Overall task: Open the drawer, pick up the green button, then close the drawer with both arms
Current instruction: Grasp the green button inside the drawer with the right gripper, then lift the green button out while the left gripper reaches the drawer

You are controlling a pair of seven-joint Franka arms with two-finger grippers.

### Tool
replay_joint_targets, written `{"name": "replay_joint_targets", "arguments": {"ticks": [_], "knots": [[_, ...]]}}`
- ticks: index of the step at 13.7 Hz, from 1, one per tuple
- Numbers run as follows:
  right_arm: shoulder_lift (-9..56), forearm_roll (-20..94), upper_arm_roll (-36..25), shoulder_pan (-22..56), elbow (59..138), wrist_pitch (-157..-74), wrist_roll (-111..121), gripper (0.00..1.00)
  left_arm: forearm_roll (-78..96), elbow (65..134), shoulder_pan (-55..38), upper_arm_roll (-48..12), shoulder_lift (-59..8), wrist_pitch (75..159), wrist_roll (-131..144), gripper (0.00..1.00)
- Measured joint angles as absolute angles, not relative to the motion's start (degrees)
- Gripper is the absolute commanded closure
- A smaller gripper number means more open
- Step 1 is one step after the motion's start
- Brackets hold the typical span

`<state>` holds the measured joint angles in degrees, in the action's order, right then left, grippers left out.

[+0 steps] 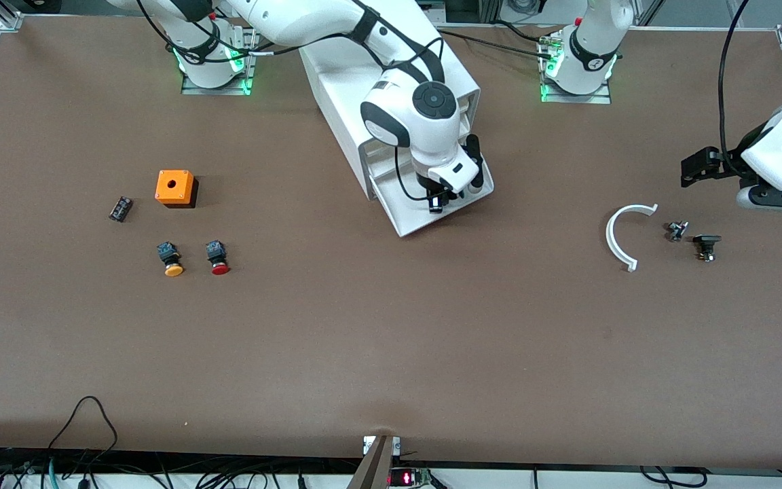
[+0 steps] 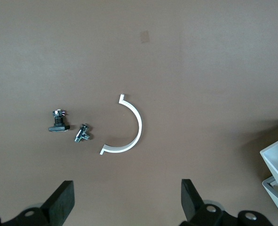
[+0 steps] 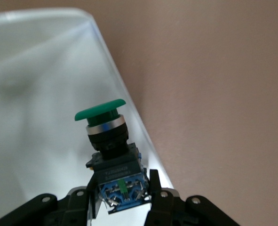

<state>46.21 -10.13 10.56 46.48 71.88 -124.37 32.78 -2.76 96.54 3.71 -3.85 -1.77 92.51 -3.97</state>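
The drawer is the bottom tray of the white cabinet and stands pulled out toward the front camera. My right gripper is over the open drawer, near its rim. In the right wrist view the gripper is shut on the blue-black body of the button, whose green cap points away from the gripper, above the drawer's white floor. In the front view the hand hides the button. My left gripper is open and empty over the table at the left arm's end, also in its wrist view.
A white curved strip and two small metal parts lie below the left gripper. At the right arm's end lie an orange box, a small black block, a yellow-capped button and a red-capped button.
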Motion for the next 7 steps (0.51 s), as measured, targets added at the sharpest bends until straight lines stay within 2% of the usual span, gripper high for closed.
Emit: {"name": "replay_joint_targets", "arguments": {"ticks": [4, 7], "knots": [[42.0, -10.1, 10.1, 46.1, 71.6, -124.3, 21.1, 0.72, -2.6, 97.0, 3.7, -3.8, -2.0, 93.2, -3.8, 0.0], [39.6, -9.9, 5.1, 45.9, 71.8, -123.0, 14.6, 0.72, -2.1, 97.9, 3.8, -3.8, -2.3, 94.7, -3.5, 0.0]]}}
